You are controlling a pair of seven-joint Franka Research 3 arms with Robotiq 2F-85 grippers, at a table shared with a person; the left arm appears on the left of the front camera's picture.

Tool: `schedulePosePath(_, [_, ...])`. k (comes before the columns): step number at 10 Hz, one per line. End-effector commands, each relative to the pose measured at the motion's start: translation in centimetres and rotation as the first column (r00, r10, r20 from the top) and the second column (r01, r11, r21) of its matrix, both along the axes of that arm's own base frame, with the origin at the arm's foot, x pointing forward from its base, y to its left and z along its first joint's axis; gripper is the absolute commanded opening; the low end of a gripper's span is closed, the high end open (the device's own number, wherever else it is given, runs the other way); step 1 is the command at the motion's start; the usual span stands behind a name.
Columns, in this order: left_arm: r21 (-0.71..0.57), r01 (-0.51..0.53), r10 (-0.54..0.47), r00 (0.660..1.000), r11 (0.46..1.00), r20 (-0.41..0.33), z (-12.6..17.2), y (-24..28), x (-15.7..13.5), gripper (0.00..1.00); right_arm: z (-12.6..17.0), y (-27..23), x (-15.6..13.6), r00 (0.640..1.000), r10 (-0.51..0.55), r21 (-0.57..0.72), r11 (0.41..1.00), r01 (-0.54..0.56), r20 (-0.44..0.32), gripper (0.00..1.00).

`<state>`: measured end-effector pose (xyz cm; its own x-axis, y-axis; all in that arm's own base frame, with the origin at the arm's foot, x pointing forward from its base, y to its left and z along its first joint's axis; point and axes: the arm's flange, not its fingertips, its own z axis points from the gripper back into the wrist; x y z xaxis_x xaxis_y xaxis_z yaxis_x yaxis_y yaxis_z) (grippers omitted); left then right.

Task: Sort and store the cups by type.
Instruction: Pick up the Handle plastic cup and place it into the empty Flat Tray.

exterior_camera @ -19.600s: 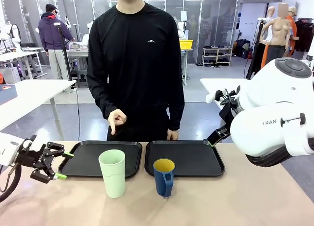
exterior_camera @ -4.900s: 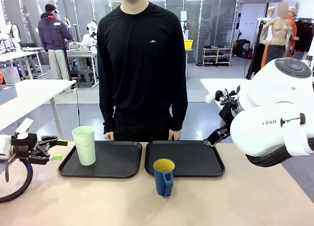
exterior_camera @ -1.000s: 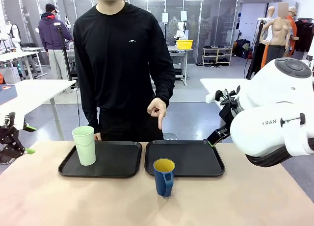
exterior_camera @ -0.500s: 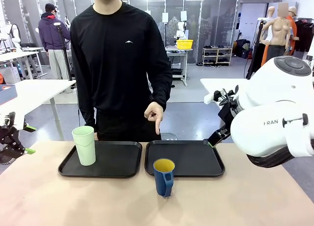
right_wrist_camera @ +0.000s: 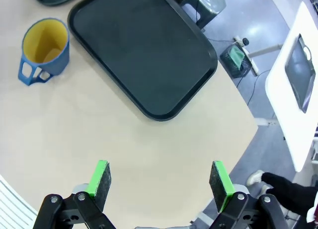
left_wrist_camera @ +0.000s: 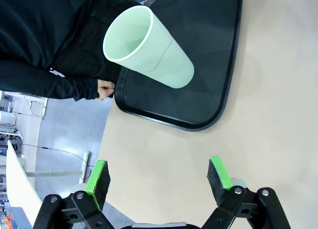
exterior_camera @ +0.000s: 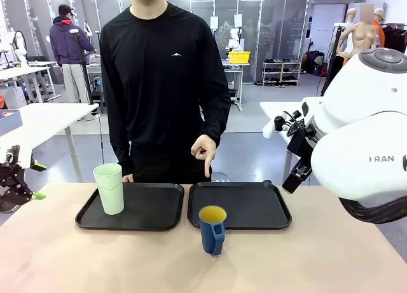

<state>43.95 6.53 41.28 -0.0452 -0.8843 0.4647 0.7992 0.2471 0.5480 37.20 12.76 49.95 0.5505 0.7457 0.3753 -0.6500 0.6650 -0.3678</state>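
Big tan table (exterior_camera: 318,261), a person in black at its far edge, one hand (exterior_camera: 204,148) pointing a finger down over the right tray (exterior_camera: 248,204). Mint tumbler (exterior_camera: 110,189) upright at the left edge of the left tray (exterior_camera: 152,207). Blue mug (exterior_camera: 212,229) on bare table, just off the right tray's near-left corner, handle toward the robot. Left gripper (left_wrist_camera: 159,174) at the table's left edge, fingers spread wide, empty; right gripper (right_wrist_camera: 161,182) likewise spread and empty

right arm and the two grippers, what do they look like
The right arm is a bulky, rounded white shell with a grey cap on top, grey lettering on its side and black cables running off it. The left gripper and right gripper look alike: black linked fingers with bolts at the joints, each tipped with a bright green pad.
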Motion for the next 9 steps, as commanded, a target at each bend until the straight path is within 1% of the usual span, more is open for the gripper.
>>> schedulePosePath(1, [-0.004,0.012,-0.012,1.000,1.000,0.007,-0.2,0.0,0.0,1.00,-0.3,0.0,0.3,0.999,-0.036,0.031,0.999,0.037,-0.006,1.00])
schedulePosePath(3, [-0.004,0.012,-0.012,1.000,1.000,0.007,-0.2,0.0,0.0,1.00,-0.3,0.0,0.3,0.999,-0.036,0.031,0.999,0.037,-0.006,1.00])
schedulePosePath(4, [-0.004,0.012,-0.012,1.000,1.000,0.007,-0.2,0.0,0.0,1.00,0.0,-0.1,0.0,1.000,-0.005,0.004,1.000,0.005,-0.002,1.00])
schedulePosePath(5, [-0.004,0.012,-0.012,1.000,1.000,0.007,-0.2,0.0,0.0,1.00,-1.5,0.2,2.1,0.963,0.268,-0.004,0.963,-0.268,-0.002,1.00])
schedulePosePath(6, [-0.004,0.012,-0.012,1.000,1.000,0.007,-0.2,0.0,0.0,1.00,-2.4,-0.3,3.0,0.954,0.298,-0.026,0.954,-0.298,-0.023,1.00])
schedulePosePath(7, [-0.004,0.012,-0.012,1.000,1.000,0.007,-0.2,0.0,0.0,1.00,-2.8,-0.6,3.2,0.928,0.371,-0.030,0.928,-0.372,-0.017,1.00])
schedulePosePath(8, [-0.004,0.012,-0.012,1.000,1.000,0.007,-0.2,0.0,0.0,1.00,-3.3,-0.7,3.3,0.892,0.450,-0.067,0.890,-0.452,-0.043,1.00])
schedulePosePath(9, [-0.004,0.012,-0.012,1.000,1.000,0.007,-0.2,0.0,0.0,1.00,-4.1,-0.9,3.5,0.883,0.464,-0.111,0.876,-0.469,-0.069,1.00])
